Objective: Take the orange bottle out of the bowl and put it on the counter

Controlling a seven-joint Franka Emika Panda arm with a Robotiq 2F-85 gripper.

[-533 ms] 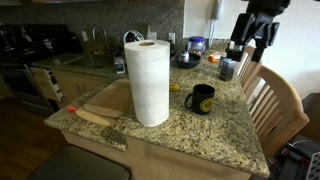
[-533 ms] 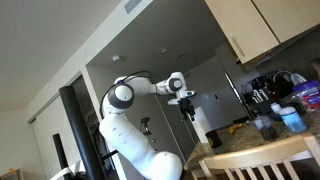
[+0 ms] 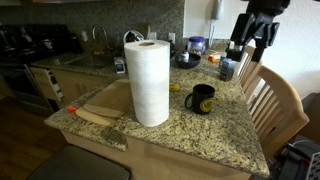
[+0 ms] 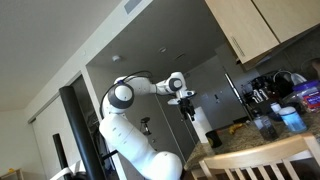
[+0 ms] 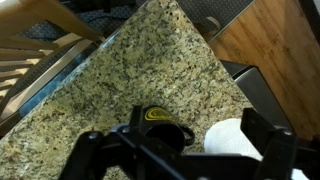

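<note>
In an exterior view the dark grey bowl (image 3: 187,60) sits at the back of the granite counter (image 3: 200,130). A small orange-brown thing (image 3: 212,60), likely the orange bottle, shows by the bowl's right side. It is too small to tell whether it stands in the bowl. My gripper (image 3: 250,48) hangs high above the counter's near right part, apart from both. It also shows in the other exterior view (image 4: 187,106). In the wrist view the gripper (image 5: 175,152) is open and empty above the counter (image 5: 120,70). Bowl and bottle are out of the wrist view.
A black mug with a yellow mark (image 3: 202,98) (image 5: 160,122) stands beside a tall paper towel roll (image 3: 150,82) (image 5: 235,142). A wooden cutting board (image 3: 100,100) lies on the counter. A wooden chair (image 3: 275,100) stands at the counter's right edge. A blue-lidded container (image 3: 196,45) stands behind the bowl.
</note>
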